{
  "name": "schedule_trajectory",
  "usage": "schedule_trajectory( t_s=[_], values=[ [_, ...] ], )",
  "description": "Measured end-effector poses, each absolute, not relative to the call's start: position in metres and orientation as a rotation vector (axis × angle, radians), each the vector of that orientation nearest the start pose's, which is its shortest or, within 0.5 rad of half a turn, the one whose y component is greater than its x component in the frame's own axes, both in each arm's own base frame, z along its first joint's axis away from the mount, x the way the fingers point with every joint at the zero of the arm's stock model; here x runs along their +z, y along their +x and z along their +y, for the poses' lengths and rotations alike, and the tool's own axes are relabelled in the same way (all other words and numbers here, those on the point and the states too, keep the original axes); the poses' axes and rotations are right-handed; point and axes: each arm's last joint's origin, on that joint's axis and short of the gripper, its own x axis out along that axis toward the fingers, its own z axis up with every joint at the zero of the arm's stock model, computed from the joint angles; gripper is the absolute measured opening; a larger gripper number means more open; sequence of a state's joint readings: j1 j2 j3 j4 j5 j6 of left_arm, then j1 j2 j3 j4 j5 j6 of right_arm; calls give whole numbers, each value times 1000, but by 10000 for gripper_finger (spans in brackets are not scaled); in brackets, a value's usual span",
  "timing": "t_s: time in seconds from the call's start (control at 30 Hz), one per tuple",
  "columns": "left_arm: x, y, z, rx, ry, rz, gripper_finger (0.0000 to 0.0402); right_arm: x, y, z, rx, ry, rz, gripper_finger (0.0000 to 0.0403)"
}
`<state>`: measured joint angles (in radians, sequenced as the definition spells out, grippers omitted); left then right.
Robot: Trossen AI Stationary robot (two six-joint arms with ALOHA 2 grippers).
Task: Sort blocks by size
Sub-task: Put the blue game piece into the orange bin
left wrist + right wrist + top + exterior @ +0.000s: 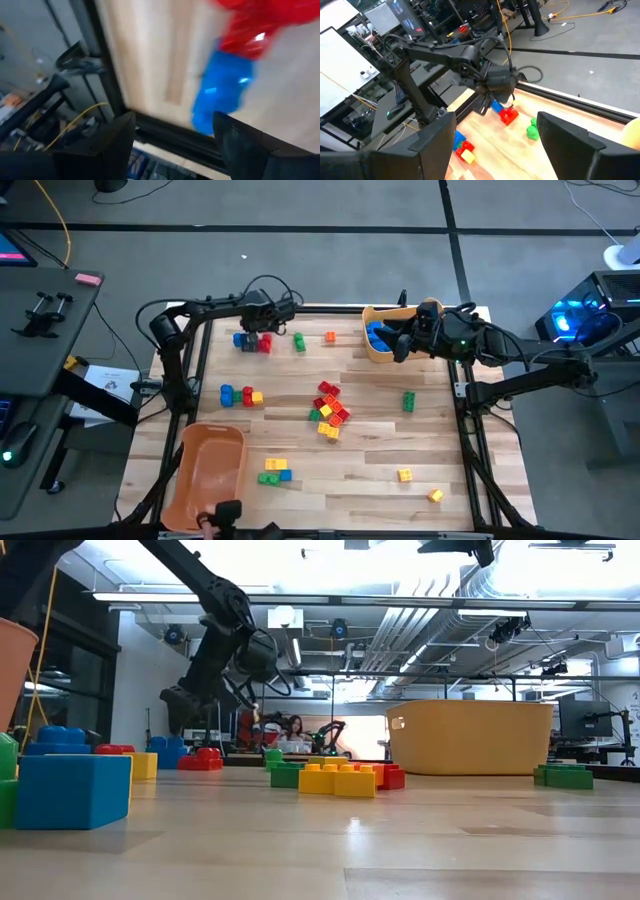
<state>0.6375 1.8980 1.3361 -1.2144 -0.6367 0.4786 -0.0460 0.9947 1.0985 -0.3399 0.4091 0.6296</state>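
Right under the left gripper [262, 328] sit a blue brick [243, 340] and a red brick [264, 343], side by side near the far edge of the wooden table [380, 460]. In the left wrist view the blue brick [220, 92] and the red brick [252, 22] touch each other, just past the two dark fingers [112, 137]. Those fingers are spread wide and hold nothing.

A little way from this gripper, toward the right arm, stand a green brick [299, 342] and then a tiny orange cube [330, 337]. Nearer the front of the table from the gripper lies a short row of blue, red and yellow bricks [240, 395]. A heap of red, yellow and green bricks [329, 412] lies in the middle of the table. More yellow, green and blue bricks [274, 471] are near the front, beside an orange bin [205, 475].

The right gripper [402, 345] hangs over the yellow bin [376, 356] at the far right. Blue bricks [378, 335] lie in that bin, right beside the gripper. In the right wrist view its fingers [437, 137] are wide apart and hold nothing. A lone green brick [408, 401] sits on the table, nearer the front than this gripper.
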Motion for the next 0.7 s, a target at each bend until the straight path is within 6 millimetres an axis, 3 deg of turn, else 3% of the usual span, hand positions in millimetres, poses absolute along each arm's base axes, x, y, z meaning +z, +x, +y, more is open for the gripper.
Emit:
schedule_trajectory(
  t_s=[0.13, 0.27, 0.5, 0.6, 0.7],
  values=[
    [185, 246, 218, 512, 317, 2059, 250, 387, 205, -20, -495, 580, 98, 275],
    [194, 246, 215, 553, 303, 2084, 250, 385, 204, -20, -496, 593, 111, 275],
    [205, 277, 189, 485, 41, 1817, 250, 385, 204, -20, -497, 590, 117, 275],
    [197, 286, 175, 491, 164, 1802, 248, 384, 204, -20, -499, 590, 124, 275],
    [178, 279, 168, 412, 302, 1949, 243, 384, 204, -20, -498, 591, 131, 275]
  ],
)
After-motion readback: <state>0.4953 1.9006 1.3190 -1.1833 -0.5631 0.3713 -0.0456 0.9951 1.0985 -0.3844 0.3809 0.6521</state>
